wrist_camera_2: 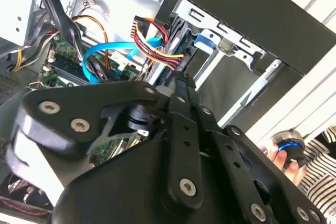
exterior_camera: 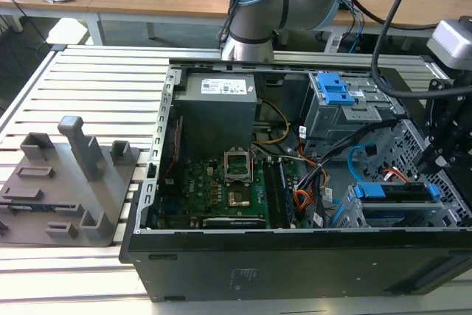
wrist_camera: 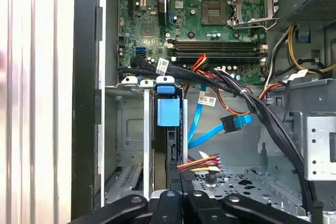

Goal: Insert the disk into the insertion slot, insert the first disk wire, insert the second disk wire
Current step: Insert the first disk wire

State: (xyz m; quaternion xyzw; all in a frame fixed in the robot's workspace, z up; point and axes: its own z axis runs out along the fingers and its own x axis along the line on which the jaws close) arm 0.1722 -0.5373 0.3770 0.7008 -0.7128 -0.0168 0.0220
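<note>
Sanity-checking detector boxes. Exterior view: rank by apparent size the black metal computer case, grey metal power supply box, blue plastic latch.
1. black metal computer case
2. grey metal power supply box
3. blue plastic latch, clearly smallest

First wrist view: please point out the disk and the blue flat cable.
the disk (wrist_camera: pixel 168 113), first wrist view, its blue caddy tab.
the blue flat cable (wrist_camera: pixel 210 134), first wrist view, mid-band.

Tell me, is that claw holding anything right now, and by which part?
It seems to hold nothing; the red, yellow and black wire bundle lies free beyond the gripper tip, close to the disk.
</note>
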